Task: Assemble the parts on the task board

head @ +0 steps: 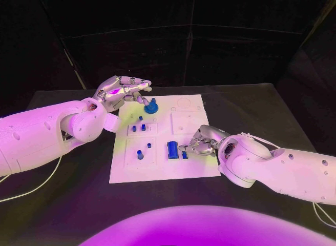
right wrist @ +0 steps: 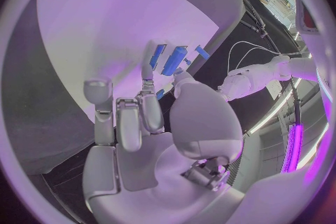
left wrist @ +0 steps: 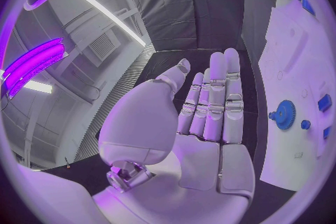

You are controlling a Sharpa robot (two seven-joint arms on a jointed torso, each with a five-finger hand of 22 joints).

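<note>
The flat white rectangular task board (head: 162, 169) lies in the middle of the head view on the black table (head: 79, 205), long side running up the frame. That puts its recesses within reach of both arms.

The left hand (head: 122, 91) sits at the board's upper left corner. In the left wrist view its fingers (left wrist: 217, 101) are straight, side by side, and hold nothing — released, palm bare. It seems parked just clear of the round blue toothed gear-like part (head: 150, 107), which stands upright near the board's upper edge, probably so as not to knock it.

The right hand (head: 201, 142) rests at the board's right edge, a little below the middle of the frame, fingers curled down toward the surface. Just to the left of it lies a long blue cylindrical part (head: 172, 149), with a smaller blue block (head: 185, 154) between it and the hand. In the right wrist view the fingertips (right wrist: 148, 73) reach close to these blue pieces, but I cannot tell whether any is pinched or merely touched.

Several small blue pegs (head: 139, 125) stand in the board's left column — apparently already seated. The outlined recesses in the upper right of the board look unfilled, so my judgement is that the work is partway through.
</note>
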